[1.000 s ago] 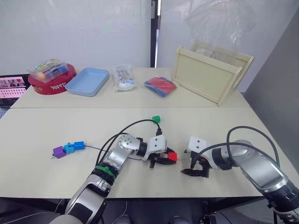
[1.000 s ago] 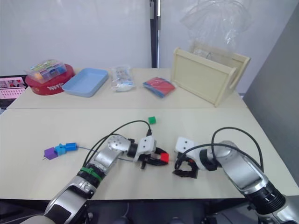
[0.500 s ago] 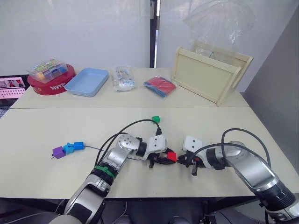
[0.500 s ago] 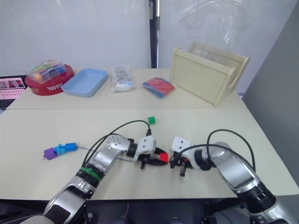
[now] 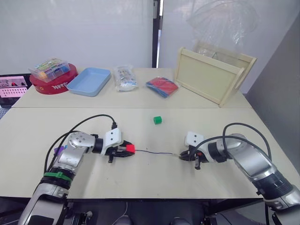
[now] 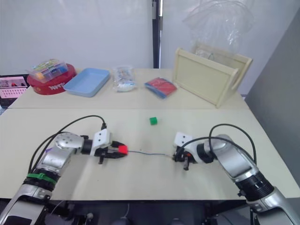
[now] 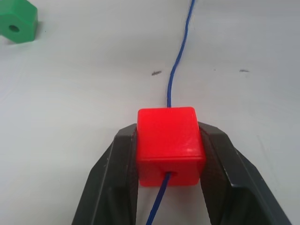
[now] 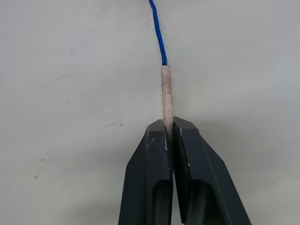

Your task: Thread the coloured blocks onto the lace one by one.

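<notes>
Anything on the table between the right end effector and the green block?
Nothing visible. The green block sits alone on bare table, up and left of the right end effector, which is shut on the lace tip.

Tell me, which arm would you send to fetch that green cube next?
Probably the left. Its gripper only clamps the red block, already on the lace, so it could let go. The right gripper pinches the lace's stiff tip, needed for threading the green block.

Two arms low on the table, both grippers pinched tight.

The left gripper (image 7: 169,154) points toward the right one, its two black fingers (image 7: 117,173) squeezing the red block (image 7: 169,143). The right gripper (image 8: 168,129) points back at it, fingers pressed together on the pale tip of the lace (image 8: 166,96).
</notes>
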Tool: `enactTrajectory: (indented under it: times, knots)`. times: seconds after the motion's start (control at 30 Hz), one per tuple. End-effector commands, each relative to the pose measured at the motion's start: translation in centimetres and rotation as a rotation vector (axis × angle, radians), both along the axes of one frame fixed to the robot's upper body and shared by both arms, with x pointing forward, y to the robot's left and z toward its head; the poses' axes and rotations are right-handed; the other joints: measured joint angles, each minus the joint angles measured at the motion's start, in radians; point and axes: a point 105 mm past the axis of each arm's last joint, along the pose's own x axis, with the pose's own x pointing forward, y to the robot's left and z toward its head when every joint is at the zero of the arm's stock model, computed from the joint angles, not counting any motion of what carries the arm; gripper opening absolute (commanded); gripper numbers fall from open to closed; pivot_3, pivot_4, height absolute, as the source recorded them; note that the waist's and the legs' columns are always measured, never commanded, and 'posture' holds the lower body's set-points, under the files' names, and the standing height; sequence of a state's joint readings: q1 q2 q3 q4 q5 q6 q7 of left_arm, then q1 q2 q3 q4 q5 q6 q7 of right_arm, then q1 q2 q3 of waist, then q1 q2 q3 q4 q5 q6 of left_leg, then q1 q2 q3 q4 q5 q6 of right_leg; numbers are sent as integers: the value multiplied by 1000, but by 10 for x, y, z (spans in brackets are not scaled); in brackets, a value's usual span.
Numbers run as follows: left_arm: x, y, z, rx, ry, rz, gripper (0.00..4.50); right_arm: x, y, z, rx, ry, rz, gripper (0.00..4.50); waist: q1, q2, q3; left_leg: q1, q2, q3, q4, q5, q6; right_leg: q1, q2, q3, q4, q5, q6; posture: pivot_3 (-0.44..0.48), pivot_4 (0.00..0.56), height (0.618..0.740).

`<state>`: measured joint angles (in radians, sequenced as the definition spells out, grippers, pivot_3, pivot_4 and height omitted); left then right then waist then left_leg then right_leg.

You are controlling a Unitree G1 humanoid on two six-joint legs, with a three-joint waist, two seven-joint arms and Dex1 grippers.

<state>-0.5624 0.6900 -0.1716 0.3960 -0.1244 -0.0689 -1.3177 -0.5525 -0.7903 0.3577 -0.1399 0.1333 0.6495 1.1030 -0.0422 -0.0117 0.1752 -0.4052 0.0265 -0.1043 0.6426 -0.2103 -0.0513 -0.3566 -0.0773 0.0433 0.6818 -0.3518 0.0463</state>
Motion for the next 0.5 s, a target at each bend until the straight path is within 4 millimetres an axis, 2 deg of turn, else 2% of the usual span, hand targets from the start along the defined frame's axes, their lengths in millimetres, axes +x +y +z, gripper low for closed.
enactTrajectory:
  times: [0.03, 0.2, 0.27, 0.33, 0.4, 0.5]
  knots:
    - [-3, 69, -1, 136, 5, 134, 1210, 3, 0, 7, -5, -33, 22, 0, -16, 0, 0, 1, 1, 0, -1, 0, 0, -1, 1, 1, 0, 0, 0, 0, 150, 740]
    - [-5, 121, 12, 218, -19, 253, 1210, 0, 1, 5, 2, -30, 23, 0, -28, 0, 0, 4, 3, 0, -4, 0, 0, -1, 2, 1, 2, 0, 0, 0, 150, 740]
    - [-7, 139, 21, 221, -13, 307, 1210, -2, 1, 4, 7, -29, 21, 0, -28, 0, 0, 3, 3, 0, -4, 0, 0, -1, 2, 0, 2, 0, 0, 0, 150, 740]
    - [-8, 148, 29, 210, -8, 338, 1210, -4, 2, 3, 12, -27, 17, 0, -28, 0, 0, 3, 3, 0, -4, 0, 0, -2, 2, 0, 3, 0, 0, 0, 150, 740]
    - [-8, 152, 40, 128, 35, 386, 2270, -7, 2, 2, 20, -12, 19, 0, -27, 0, 0, 1, 3, 0, -4, 0, 0, -4, 2, 0, 3, 0, 0, 0, 150, 740]
    - [-3, 140, 58, 14, 36, 367, 3219, -9, 5, 1, 30, -4, 26, 0, -23, 0, 0, 0, 3, 0, -4, 0, 0, -5, 2, 0, 4, 0, 0, 0, 150, 740]
